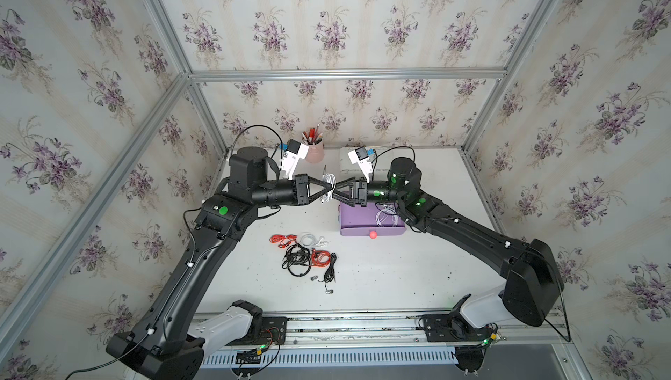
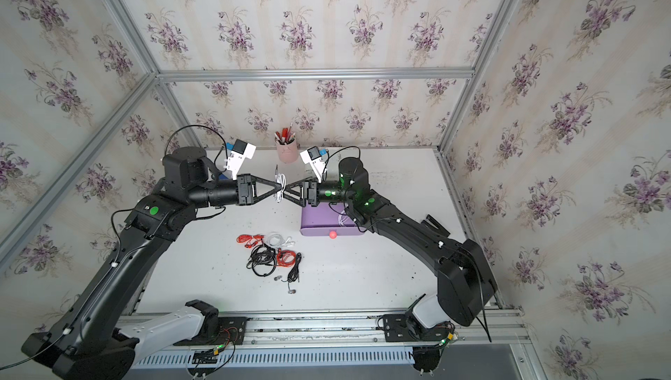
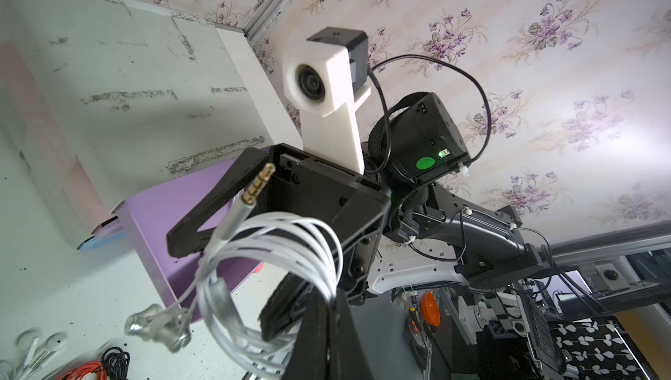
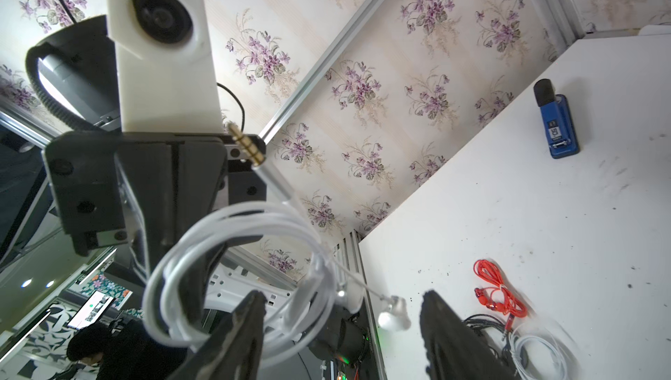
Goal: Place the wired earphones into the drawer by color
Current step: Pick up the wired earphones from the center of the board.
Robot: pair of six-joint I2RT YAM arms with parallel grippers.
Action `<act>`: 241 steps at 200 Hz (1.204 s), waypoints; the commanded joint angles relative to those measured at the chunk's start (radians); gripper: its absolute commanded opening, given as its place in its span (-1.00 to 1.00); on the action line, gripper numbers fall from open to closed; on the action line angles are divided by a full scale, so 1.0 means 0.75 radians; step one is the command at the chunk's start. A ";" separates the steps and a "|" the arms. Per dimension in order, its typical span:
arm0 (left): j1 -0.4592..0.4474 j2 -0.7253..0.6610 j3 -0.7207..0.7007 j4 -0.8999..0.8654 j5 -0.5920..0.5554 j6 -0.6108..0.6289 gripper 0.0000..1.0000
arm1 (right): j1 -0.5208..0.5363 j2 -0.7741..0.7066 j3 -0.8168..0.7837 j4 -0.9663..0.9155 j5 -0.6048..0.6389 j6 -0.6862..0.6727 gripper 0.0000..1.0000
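Looks like a mid-air handoff is going on here. The left gripper (image 1: 331, 190) is pinching a white coil (image 1: 329, 180) tight and holding it up above the table (image 1: 399, 280), just beside the open purple drawer (image 1: 357, 220). The right gripper (image 1: 337, 190) is facing it nose to nose, jaws standing wide either side of the coil, not gripping anything.

My guess is the next move is calling for the right one to close on the loops before the left lets go, then to drop the coil in the drawer, where white cable (image 1: 386, 215) is already lying. The loops are floppy and a bud is dangling, so a snag on a finger is looking possible.

Counting:
- **White:** one coil held, one white set (image 1: 312, 239) on the table, at least one in the drawer.
- **Red:** a red set (image 1: 283, 240) plus another red set (image 1: 321, 257).
- **Black:** a black set (image 1: 297, 259) and, I think, a second black set (image 1: 331, 269). They're tangled, so I'm not betting on it.
- **Other stuff:** one drawer pulled open, one pen cup (image 1: 314, 151), one stapler (image 4: 555, 124).
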 commanded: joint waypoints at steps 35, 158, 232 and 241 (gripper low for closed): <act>0.000 0.015 -0.013 0.085 0.015 0.000 -0.91 | 0.014 0.013 0.017 0.066 -0.020 0.014 0.32; 0.000 0.000 -0.032 0.114 0.041 -0.039 -0.91 | 0.020 0.106 0.098 0.071 -0.014 0.020 -0.56; 0.000 -0.008 -0.061 0.136 0.045 -0.049 -0.86 | 0.020 0.096 0.105 0.032 0.007 -0.002 -0.99; 0.000 -0.010 -0.066 0.138 0.039 -0.049 -0.85 | 0.020 0.092 0.105 0.024 0.014 -0.006 -1.00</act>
